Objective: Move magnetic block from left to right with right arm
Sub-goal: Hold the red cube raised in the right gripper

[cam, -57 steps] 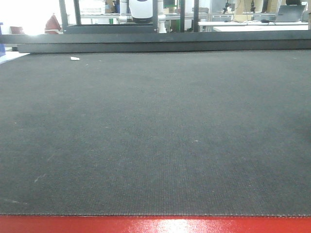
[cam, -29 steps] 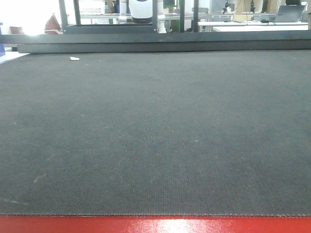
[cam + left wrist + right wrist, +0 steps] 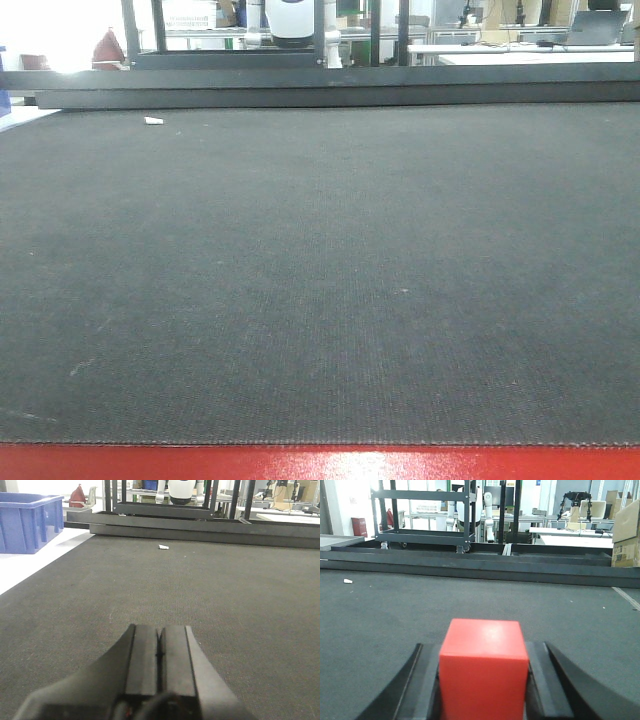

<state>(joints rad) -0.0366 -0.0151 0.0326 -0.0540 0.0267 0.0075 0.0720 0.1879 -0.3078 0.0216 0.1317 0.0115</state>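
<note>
My right gripper (image 3: 484, 652) is clamped on the red block (image 3: 484, 677); my left gripper (image 3: 159, 647) sits pressed together, holding nothing, low over the mat (image 3: 240, 590). The front view matches a second ago, but the rightward carry is already under way.

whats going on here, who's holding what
The right gripper is shut on a solid bright red cube, the magnetic block, clamped from both sides, with the dark grey mat stretching ahead. The left gripper is shut on nothing. The front view shows neither arm, only mat and a small white scrap near its far edge.
</note>
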